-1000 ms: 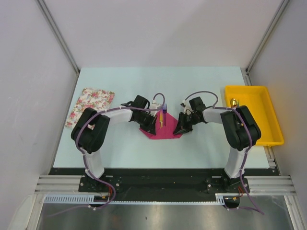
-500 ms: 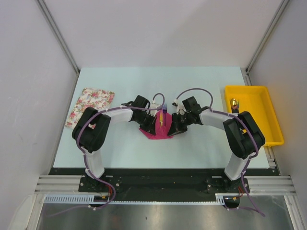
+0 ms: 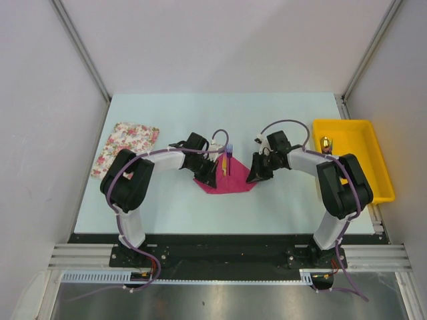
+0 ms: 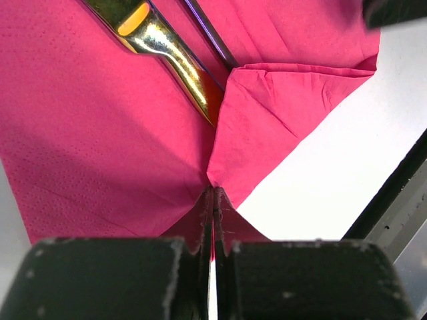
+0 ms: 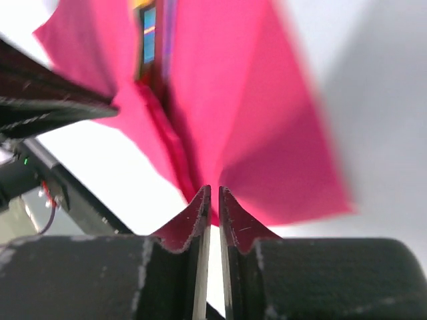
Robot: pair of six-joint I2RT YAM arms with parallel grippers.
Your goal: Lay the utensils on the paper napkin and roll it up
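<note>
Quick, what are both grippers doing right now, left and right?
Left gripper: closed, pinching a fold of the napkin.
Right gripper: closed, apparently pinching the napkin's edge, though the view is blurred.

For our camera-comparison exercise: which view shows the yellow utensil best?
Left wrist: the yellow utensil lies large and sharp on the paper napkin, one end meeting a folded corner. Right wrist shows it blurred; top external, only a tiny sliver.

A robotics lab cell: bare white panel walls [image 3: 40,100], aluminium rail [image 3: 227,255], pale worktable [image 3: 200,113].
</note>
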